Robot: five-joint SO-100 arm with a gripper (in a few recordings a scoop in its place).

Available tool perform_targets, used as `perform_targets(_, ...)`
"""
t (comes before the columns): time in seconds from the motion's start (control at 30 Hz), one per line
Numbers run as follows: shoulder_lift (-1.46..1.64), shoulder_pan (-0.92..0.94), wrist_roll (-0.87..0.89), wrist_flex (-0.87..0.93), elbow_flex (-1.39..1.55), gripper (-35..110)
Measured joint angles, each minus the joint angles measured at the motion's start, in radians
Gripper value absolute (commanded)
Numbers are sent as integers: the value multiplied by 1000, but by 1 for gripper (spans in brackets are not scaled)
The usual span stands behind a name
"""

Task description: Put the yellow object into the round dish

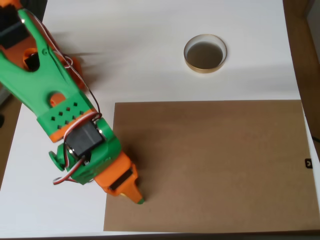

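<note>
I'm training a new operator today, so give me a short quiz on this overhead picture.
1. True or false: the dish rests on the brown board.
2. The claw is: A over the dish; B near the board's left edge; C at the table's top right corner.
3. Fill in: the arm is green and ____.
Key: 1 false, it sits on the white table; 2 B; 3 orange.
</note>
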Motion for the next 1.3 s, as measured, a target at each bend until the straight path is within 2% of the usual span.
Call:
perform_targets(0.63,-49,-2,-2,-3,-38,13)
perform_targets(0.93,-67,14,0,-11,-58,0)
perform_targets(1.3,14,-8,-29,21,-57,0)
